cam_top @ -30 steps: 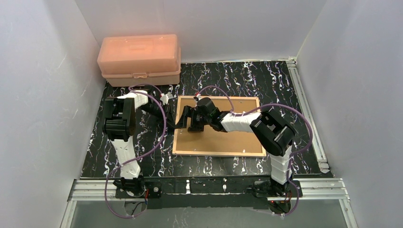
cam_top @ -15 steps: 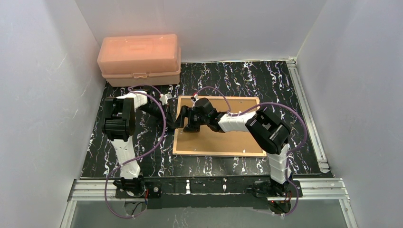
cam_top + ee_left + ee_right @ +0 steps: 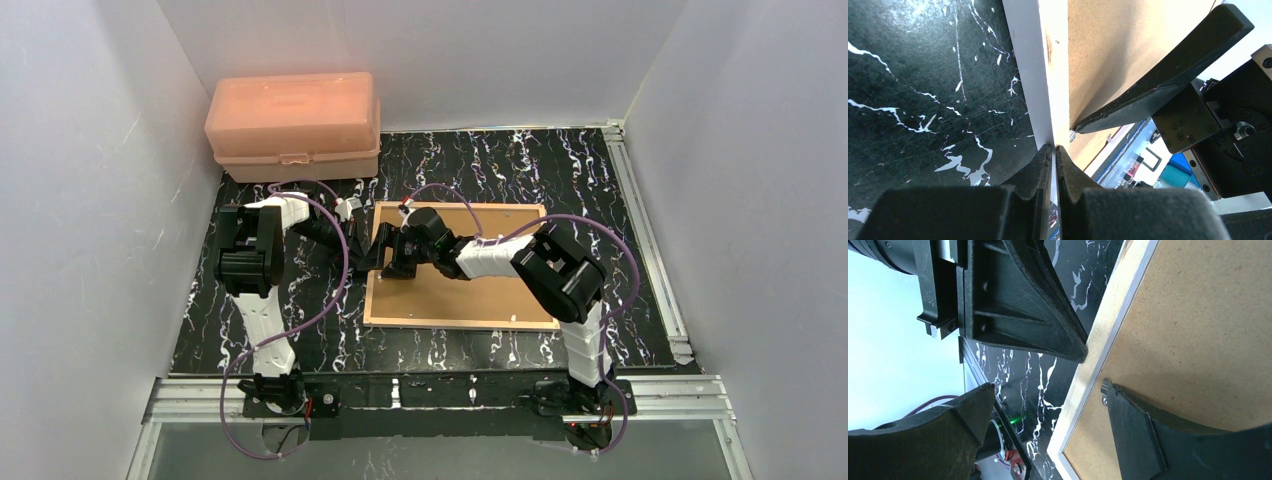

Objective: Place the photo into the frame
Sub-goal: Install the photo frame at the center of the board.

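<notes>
The frame [image 3: 460,322] lies back up on the black marbled table, with a brown backing board [image 3: 480,290] set in it. The photo is hidden. My left gripper [image 3: 374,252] is shut on the frame's left rim [image 3: 1040,65]; the thin white-and-tan edge runs straight into my left gripper's [image 3: 1054,147] pinched tips. My right gripper [image 3: 396,256] is open and straddles that same rim [image 3: 1108,320]. One of its fingers rests on the board [image 3: 1198,330] by a small metal tab [image 3: 1105,388]. My right gripper's [image 3: 1050,390] other finger hangs over the table.
A pink plastic box [image 3: 293,125] stands at the back left against the wall. White walls enclose the table on three sides. An aluminium rail [image 3: 640,220] runs along the right edge. The two grippers are close together at the frame's left edge.
My right arm has shifted left toward the frame's left edge. The left gripper has closed the last bit onto the rim.
</notes>
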{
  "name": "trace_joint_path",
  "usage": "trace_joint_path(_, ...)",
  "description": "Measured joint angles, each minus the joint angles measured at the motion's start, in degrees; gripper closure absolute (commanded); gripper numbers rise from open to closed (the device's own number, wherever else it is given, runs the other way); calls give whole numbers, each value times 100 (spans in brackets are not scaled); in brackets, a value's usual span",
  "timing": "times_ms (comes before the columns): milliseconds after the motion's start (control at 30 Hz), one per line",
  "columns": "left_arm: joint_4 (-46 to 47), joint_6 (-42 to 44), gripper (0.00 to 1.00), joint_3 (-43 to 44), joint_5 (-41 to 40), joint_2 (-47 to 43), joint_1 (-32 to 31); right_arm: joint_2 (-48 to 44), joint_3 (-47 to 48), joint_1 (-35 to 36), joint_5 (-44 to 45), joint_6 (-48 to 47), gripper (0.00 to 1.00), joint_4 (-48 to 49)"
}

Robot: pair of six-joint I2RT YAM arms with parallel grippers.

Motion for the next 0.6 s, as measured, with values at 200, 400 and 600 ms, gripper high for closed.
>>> trace_joint_path(200, 17, 0, 97, -15, 9, -7, 4, 142, 127, 4, -142, 46, 11, 90)
trace_joint_path(400, 28, 2, 97, -26, 4, -20, 4, 221, 175, 9, -236, 66, 11, 181)
trace_joint_path(600, 37, 2, 97, -31, 7, -22, 4, 223, 175, 9, -249, 63, 11, 188)
